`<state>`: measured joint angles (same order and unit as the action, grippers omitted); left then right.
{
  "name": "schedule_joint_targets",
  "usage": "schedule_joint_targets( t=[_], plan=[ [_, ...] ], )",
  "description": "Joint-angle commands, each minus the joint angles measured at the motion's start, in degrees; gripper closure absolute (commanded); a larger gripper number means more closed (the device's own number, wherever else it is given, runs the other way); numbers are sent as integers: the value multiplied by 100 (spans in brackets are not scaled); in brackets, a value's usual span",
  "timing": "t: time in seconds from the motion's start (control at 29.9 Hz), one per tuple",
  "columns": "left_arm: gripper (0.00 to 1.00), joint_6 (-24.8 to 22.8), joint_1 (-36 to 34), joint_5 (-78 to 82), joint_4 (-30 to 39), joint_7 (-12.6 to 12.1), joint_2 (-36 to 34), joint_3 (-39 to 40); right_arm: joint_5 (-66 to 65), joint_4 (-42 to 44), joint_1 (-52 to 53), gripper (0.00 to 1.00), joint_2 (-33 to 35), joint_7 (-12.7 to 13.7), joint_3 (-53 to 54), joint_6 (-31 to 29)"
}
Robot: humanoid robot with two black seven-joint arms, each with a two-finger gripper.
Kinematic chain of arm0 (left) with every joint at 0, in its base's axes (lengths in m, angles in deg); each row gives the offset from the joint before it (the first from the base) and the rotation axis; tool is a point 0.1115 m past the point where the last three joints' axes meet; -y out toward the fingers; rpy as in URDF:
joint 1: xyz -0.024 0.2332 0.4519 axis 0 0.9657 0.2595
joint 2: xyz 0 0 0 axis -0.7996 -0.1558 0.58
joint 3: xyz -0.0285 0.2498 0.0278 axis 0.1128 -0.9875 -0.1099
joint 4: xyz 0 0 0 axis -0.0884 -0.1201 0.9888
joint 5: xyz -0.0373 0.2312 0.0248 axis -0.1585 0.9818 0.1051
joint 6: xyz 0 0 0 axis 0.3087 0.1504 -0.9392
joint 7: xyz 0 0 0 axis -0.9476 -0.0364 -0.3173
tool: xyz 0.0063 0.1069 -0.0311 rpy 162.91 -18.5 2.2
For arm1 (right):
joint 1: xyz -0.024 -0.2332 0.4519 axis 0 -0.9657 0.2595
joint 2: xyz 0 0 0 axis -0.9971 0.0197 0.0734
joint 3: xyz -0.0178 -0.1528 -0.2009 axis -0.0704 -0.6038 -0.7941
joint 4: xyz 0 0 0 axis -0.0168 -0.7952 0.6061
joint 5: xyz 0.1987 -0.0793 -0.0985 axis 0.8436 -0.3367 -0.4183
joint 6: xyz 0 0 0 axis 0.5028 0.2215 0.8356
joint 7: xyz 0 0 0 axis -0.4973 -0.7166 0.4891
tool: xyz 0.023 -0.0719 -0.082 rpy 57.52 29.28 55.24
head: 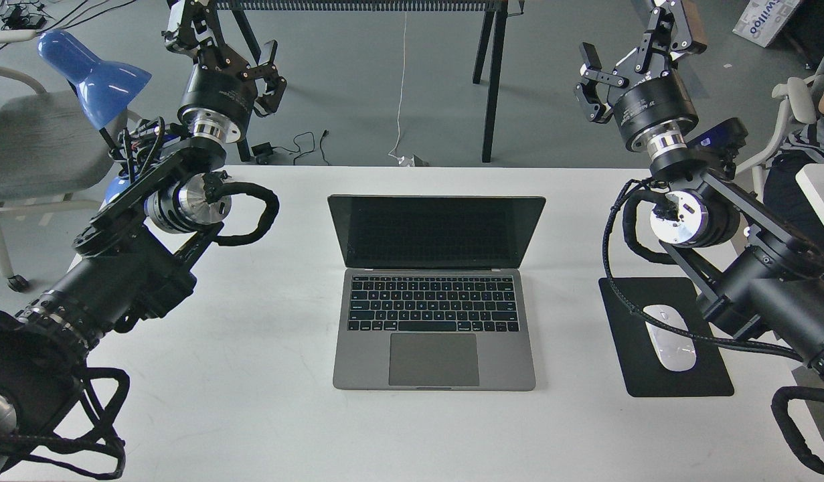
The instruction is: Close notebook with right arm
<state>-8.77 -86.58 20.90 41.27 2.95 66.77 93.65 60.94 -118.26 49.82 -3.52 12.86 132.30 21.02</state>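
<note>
The notebook (435, 294) lies open in the middle of the white table (264, 375), a space-grey laptop with black keys and a large trackpad. Its black screen (436, 231) stands raised and faces me. My right arm (753, 268) comes in from the right, with a blue module by its wrist. Its gripper (586, 80) is open and empty, held high above the table's far right corner, well clear of the screen. My left gripper (272, 75) is also open and empty, raised beyond the far left edge of the table.
A black mouse pad (632, 365) with a white mouse (669, 338) lies right of the notebook, under my right arm. A blue desk lamp (94, 73) and a grey chair (30, 140) stand at the left. Black table legs (490, 80) and floor cables sit behind; a seated person (823, 127) is at the right edge.
</note>
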Motion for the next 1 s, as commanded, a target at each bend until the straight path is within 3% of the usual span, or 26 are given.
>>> schedule_joint_targets(
  t=[0.0, 0.4, 0.67, 0.97],
  plan=[
    [0, 43, -8, 10, 11, 0, 10, -8, 0, 0, -3, 0, 0, 0, 0, 0],
    [0, 140, 1, 1, 20, 0, 1, -8, -18, 17, 216, 0, 79, 22, -499, 17],
    [0, 140, 1, 1, 11, 0, 1, -8, 44, 623, 1332, 0, 0, 391, -2458, 562],
    [0, 131, 1, 1, 11, 0, 1, -8, 9, 1010, 2009, 0, -298, 638, -3900, 650]
  ],
)
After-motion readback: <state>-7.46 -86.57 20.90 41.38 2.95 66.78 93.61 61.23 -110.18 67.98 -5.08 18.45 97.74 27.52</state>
